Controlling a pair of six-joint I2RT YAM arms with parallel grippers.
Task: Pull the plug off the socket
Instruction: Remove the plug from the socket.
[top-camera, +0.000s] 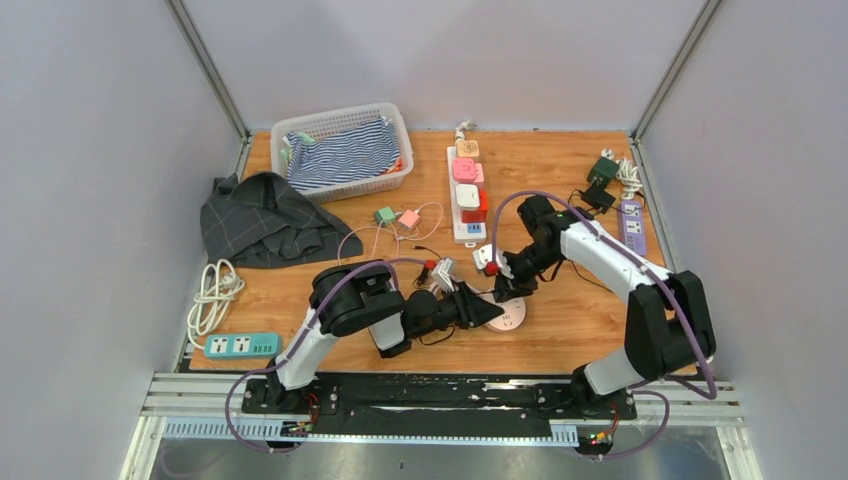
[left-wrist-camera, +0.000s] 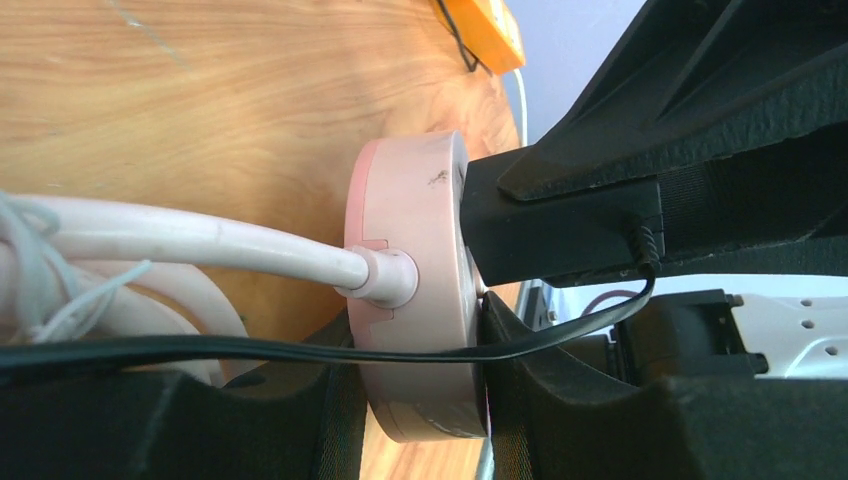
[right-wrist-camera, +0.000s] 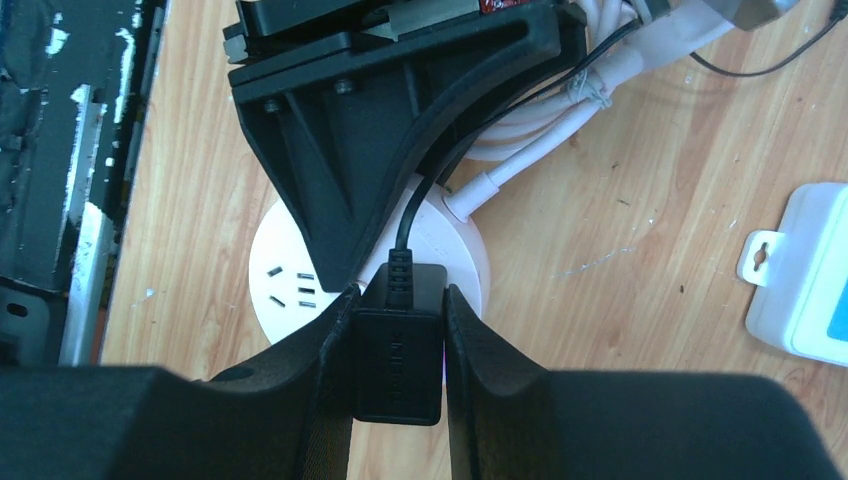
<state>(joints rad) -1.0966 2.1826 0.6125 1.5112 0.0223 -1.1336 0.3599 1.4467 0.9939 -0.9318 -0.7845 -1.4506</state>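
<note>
The round white-and-pink socket (top-camera: 512, 313) is held just above the wooden table near the front middle. My left gripper (top-camera: 488, 312) is shut on it, one finger on each flat face; in the left wrist view the gripper (left-wrist-camera: 420, 400) clamps the socket's pink rim (left-wrist-camera: 415, 230). A black plug (right-wrist-camera: 400, 350) with a black cord sits against the socket's white face (right-wrist-camera: 285, 265). My right gripper (right-wrist-camera: 398, 370) is shut on the plug's two sides, and it comes down from above in the top view (top-camera: 508, 287). In the left wrist view the plug (left-wrist-camera: 560, 215) touches the socket's face.
A white power strip (top-camera: 467, 195) with pink and red plugs lies behind. A basket (top-camera: 345, 150) of striped cloth and a grey cloth (top-camera: 262, 220) are at the back left. A green strip (top-camera: 242, 345) and a coiled white cable (top-camera: 212, 295) lie left. A purple strip (top-camera: 631, 225) lies right.
</note>
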